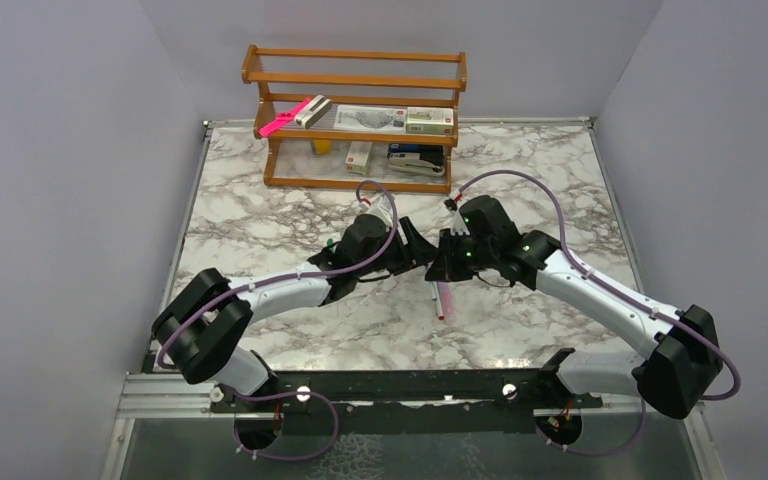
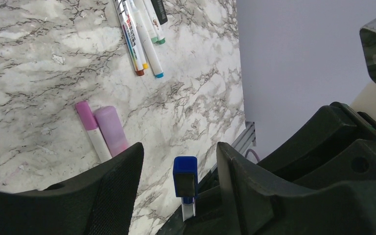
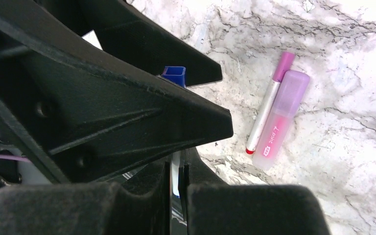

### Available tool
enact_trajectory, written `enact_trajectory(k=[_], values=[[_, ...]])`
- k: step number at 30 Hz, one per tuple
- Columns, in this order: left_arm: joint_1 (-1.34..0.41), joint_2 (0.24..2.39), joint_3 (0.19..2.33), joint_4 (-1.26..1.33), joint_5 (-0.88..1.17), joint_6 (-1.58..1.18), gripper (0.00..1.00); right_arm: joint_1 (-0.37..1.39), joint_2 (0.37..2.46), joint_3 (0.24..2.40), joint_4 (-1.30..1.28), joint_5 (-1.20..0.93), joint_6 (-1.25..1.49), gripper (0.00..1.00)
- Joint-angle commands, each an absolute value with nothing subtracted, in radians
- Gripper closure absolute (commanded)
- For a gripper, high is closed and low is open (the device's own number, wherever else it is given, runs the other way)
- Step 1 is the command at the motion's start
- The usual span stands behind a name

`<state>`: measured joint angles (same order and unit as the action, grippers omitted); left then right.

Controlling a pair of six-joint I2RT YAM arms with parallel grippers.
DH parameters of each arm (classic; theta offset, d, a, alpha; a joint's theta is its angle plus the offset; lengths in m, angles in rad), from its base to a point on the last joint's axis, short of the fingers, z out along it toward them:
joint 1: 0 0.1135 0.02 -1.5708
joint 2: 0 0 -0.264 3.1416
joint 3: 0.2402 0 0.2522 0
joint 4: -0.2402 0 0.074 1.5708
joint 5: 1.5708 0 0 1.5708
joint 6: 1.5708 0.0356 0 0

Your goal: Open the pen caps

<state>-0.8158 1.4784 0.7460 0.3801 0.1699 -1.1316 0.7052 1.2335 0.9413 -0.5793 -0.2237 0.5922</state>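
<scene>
Now: left gripper [image 2: 178, 151] jaws apart, straddling the blue cap [image 2: 185, 172] with gaps both sides, lower centre of its view | right gripper [image 3: 175, 171] clamped tight on the marker's white barrel [image 2: 189, 209] | marker axis runs up-frame, cap uppermost | marble table [image 2: 34, 73] left, grey wall [image 2: 303, 58] upper right

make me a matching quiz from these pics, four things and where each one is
Things: 1 blue cap; 2 pink highlighter; 3 long bright-pink item; 4 white pen barrel
Places: a on the wooden rack; b clamped in the right gripper; c lying on the marble table; d between the open fingers of the left gripper
Pairs: 1-d; 2-c; 3-a; 4-b
</scene>
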Motion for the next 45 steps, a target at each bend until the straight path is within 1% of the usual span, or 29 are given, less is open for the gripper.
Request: enact_trajectory(k=[1,7,9,11,12,14,17,18,23,24,26,38,45], values=[[-0.839,1.488,0.773,0.411,0.181,-1.128,0.46,0.71,1.247,0.94,-0.527,-0.199,0.61,0.99],[-0.851,1.495,0.769,0.411,0.179,-1.128,0.62,0.712,1.268,0.951,-0.525,-0.193,0.611,0.99],[-0.853,1.497,0.769,0.411,0.182,-1.126,0.72,0.711,1.272,0.951,-0.523,-0.193,0.611,0.99],[-0.853,1.5,0.77,0.411,0.185,-1.125,0.89,0.711,1.276,0.953,-0.522,-0.193,0.611,0.99],[-0.854,1.502,0.769,0.411,0.188,-1.126,0.94,0.712,1.278,0.954,-0.523,-0.193,0.611,0.99],[-0.855,1.505,0.771,0.411,0.192,-1.125,1.0,0.713,1.277,0.953,-0.523,-0.196,0.611,0.99],[-0.856,1.506,0.766,0.411,0.192,-1.128,1.0,0.713,1.272,0.953,-0.529,-0.194,0.611,0.99],[-0.856,1.504,0.763,0.411,0.191,-1.131,1.0,0.715,1.268,0.952,-0.533,-0.192,0.611,0.96],[-0.856,1.493,0.757,0.423,0.181,-1.159,1.0,0.714,1.218,0.918,-0.537,-0.175,0.611,0.66],[-0.855,1.493,0.758,0.429,0.181,-1.167,1.0,0.715,1.21,0.914,-0.541,-0.17,0.613,0.64],[-0.855,1.491,0.758,0.446,0.183,-1.19,1.0,0.715,1.201,0.902,-0.544,-0.158,0.616,0.62],[-0.878,1.483,0.742,0.495,0.143,-1.315,1.0,0.719,1.244,0.89,-0.476,-0.14,0.662,0.62],[-0.925,1.49,0.729,0.514,0.056,-1.367,1.0,0.728,1.281,0.913,-0.449,-0.12,0.682,0.65]])
